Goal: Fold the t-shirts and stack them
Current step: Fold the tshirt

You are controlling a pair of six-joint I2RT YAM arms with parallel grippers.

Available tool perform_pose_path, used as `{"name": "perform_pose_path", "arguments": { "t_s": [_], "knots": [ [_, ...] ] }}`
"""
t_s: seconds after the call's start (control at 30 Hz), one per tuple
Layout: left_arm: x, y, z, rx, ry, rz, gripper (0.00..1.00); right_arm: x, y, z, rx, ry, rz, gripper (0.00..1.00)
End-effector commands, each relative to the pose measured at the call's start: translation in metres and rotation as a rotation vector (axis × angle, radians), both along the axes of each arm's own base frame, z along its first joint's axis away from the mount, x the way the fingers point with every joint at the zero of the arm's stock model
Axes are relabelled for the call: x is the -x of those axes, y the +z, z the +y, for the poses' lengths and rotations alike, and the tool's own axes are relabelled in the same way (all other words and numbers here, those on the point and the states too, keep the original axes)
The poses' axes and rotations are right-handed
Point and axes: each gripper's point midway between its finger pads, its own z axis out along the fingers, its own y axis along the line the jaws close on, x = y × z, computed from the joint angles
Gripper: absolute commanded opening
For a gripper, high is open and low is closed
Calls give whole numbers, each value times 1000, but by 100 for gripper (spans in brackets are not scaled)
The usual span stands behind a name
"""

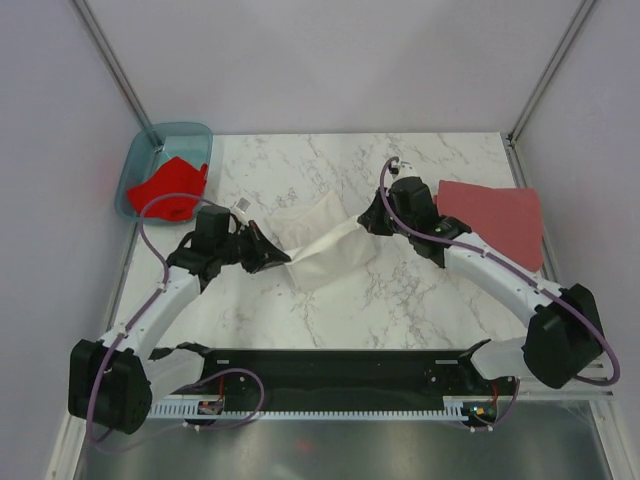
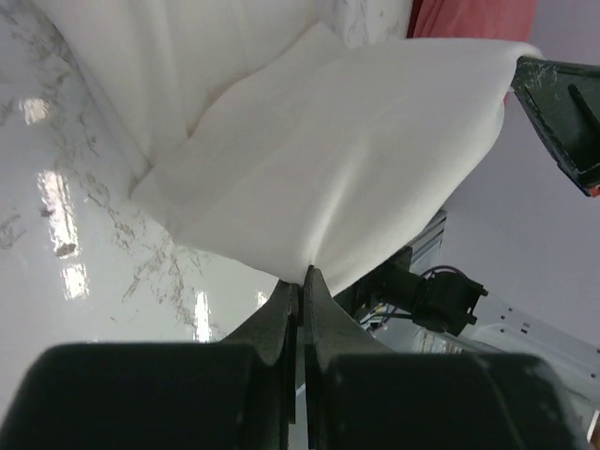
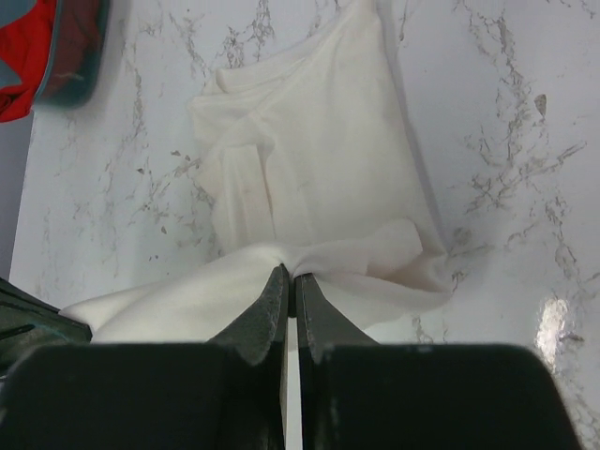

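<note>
One down, I reckon: brick-red shirt (image 1: pixel 495 215) lies flat, far right. My left gripper (image 1: pixel 280 262) and right gripper (image 1: pixel 368 222) both pinch the white shirt (image 1: pixel 325 250) mid-table, half folded; bright red shirt (image 1: pixel 170 185) sits in the teal tub (image 1: pixel 185 128), far left.

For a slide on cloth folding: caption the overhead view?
Left end effector and right end effector pinch a white t-shirt between them; a brick-red t-shirt lies nearby.

The first t-shirt (image 1: pixel 325 250) spans from left tool (image 1: pixel 283 262) to right tool (image 1: pixel 368 222). The second t-shirt (image 1: pixel 495 220) lies to their right, the third t-shirt (image 1: pixel 168 190) in a tub (image 1: pixel 190 128) to their left.
</note>
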Motion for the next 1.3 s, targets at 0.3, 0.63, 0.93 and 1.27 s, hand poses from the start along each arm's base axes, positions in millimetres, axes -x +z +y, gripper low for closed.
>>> {"name": "perform_pose_path", "arguments": {
  "t_s": [0.3, 0.63, 0.93, 1.27],
  "knots": [
    [-118, -9, 39, 92, 197, 44, 2, -131, 15, 46, -33, -9, -120, 0],
    [-213, -57, 69, -10, 330, 191, 70, -203, -54, 55, -50, -23, -51, 93],
    [-190, -41, 68, -23, 340, 90, 81, -173, -94, 37, 14, 17, 7, 82],
    [-143, -81, 50, 44, 254, 74, 77, -79, -147, 45, 27, 108, 207, 61]
  ]
}}
